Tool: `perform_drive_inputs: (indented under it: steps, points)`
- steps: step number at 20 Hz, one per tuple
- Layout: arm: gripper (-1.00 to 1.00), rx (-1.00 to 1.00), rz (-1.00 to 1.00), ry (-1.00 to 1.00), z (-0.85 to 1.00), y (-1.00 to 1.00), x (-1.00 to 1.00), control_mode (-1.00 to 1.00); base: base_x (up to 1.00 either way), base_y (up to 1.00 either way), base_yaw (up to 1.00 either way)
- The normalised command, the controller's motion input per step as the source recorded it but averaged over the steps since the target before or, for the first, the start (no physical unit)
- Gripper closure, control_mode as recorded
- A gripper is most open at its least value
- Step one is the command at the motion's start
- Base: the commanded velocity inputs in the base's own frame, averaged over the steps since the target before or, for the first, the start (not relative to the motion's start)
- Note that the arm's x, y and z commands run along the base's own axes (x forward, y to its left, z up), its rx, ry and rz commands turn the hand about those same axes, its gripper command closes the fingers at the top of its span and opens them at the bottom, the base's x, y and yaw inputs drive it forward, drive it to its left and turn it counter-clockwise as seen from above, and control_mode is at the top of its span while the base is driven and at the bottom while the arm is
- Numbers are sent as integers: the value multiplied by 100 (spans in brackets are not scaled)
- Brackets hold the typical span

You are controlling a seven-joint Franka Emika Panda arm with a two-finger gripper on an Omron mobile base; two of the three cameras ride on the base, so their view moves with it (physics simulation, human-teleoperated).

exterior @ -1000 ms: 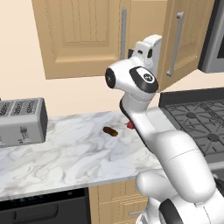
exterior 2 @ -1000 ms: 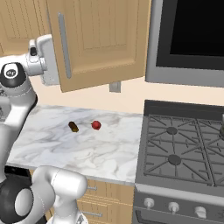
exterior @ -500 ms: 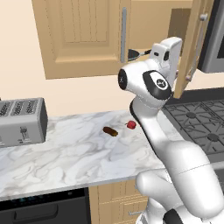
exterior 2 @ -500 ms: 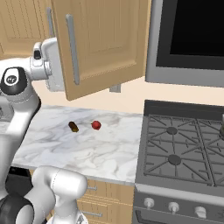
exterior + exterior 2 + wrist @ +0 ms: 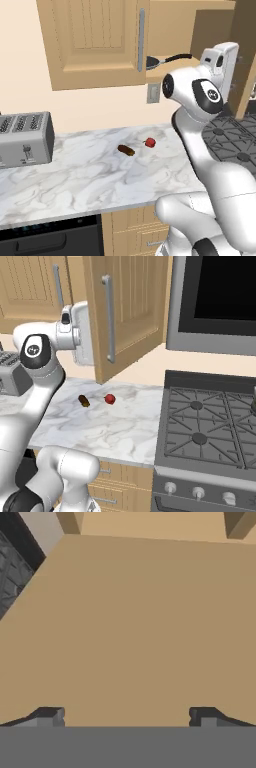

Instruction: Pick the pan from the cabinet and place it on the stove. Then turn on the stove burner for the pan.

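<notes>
The pan (image 5: 155, 62) lies on the shelf inside the cabinet (image 5: 95, 45), dark and round, its thin black handle pointing right. The cabinet's right door (image 5: 132, 311) stands swung out, its grey bar handle (image 5: 107, 318) facing the right base camera. My hand (image 5: 220, 60) is raised just right of the pan's handle, at the door's inner side (image 5: 80, 331). In the hand view my gripper (image 5: 125, 716) is open, fingertips (image 5: 50, 714) wide apart, facing the door's flat tan face with nothing between them. The stove (image 5: 205, 426) sits to the right with silver knobs (image 5: 198, 492).
On the marble counter (image 5: 75, 175) lie a small red thing (image 5: 149, 142) and a small brown thing (image 5: 126, 150). A silver toaster (image 5: 25, 139) stands at the left. A dark microwave (image 5: 220, 296) hangs over the stove. The cabinet's left door (image 5: 90, 40) is closed.
The right cabinet door has swung wide open, and the pan inside has come into sight. My hand moved right along with the door. The jaws stayed open.
</notes>
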Motion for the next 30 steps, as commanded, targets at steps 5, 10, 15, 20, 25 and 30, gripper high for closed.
perform_drive_inputs:
  steps: [5,10,15,20,25,30]
  points:
    - [-100,0,-8,8,0,-80,-4,-100,0,0,0]
    - [-100,0,-9,8,-1,-71,0,-100,0,0,0]
    - [-100,0,-8,4,-7,-49,0,-100,0,0,0]
    - [-100,0,-5,0,-2,-23,-2,-100,0,0,0]
    - [-100,0,-4,-1,0,16,-27,-100,0,0,0]
    - [-100,1,-1,-8,0,56,-41,-100,0,0,0]
